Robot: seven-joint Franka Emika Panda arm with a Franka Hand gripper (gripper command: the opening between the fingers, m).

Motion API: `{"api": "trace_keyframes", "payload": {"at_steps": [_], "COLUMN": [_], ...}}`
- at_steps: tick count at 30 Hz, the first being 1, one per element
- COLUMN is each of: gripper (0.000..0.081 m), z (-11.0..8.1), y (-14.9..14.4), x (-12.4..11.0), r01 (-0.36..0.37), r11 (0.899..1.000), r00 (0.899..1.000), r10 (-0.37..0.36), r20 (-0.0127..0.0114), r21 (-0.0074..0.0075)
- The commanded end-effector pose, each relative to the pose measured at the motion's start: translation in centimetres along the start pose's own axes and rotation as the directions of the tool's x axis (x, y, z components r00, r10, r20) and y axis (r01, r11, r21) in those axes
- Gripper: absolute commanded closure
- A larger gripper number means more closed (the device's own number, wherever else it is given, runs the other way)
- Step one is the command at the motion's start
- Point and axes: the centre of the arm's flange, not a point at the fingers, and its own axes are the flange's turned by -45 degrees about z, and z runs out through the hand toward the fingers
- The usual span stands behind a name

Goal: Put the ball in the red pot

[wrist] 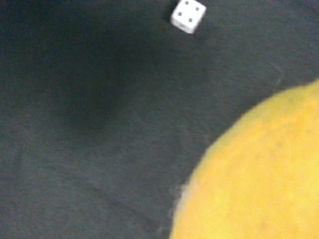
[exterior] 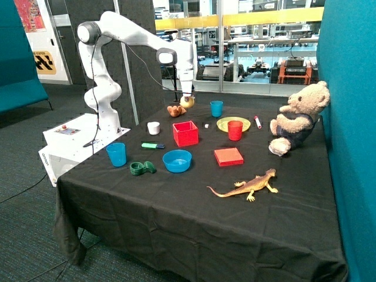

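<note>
The small yellowish ball (exterior: 187,101) is held in my gripper (exterior: 187,100) above the far side of the black table, beside the brown-orange lumpy toy (exterior: 175,110). In the wrist view the ball (wrist: 254,174) fills one corner, close to the camera, with dark cloth and its shadow beneath. The red pot (exterior: 185,133), a square straight-walled box, stands nearer the table's middle, in front of the gripper and apart from it. It looks empty. The pot is out of the wrist view.
A white die (wrist: 188,15) lies on the cloth near the pot. Around are a white cup (exterior: 153,127), blue cups (exterior: 116,154), a blue bowl (exterior: 177,160), a round red cup (exterior: 235,130) in front of a yellow plate (exterior: 223,124), a flat red block (exterior: 228,156), a toy lizard (exterior: 247,186) and a teddy bear (exterior: 296,117).
</note>
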Motion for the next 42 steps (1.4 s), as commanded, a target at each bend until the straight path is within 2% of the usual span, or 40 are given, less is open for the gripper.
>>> {"api": "trace_keyframes", "payload": {"at_steps": [1, 18, 28, 42], "gripper": [0.0808, 0.0808, 0.0808, 0.0808], "z": [-0.6, 0.3, 1.8, 4.7], "y": [4.2, 9.6, 11.2, 12.1], "x": [-1.1, -3.8, -4.8, -4.5], "r01": [-0.071, -0.151, -0.178, -0.202], "r11": [0.997, 0.989, 0.984, 0.979], "r00": [0.997, 0.988, 0.984, 0.979], "r10": [0.071, 0.151, 0.178, 0.202], "r20": [0.0061, 0.0059, 0.0058, 0.0057], "r21": [-0.0028, -0.0033, -0.0034, -0.0036]}}
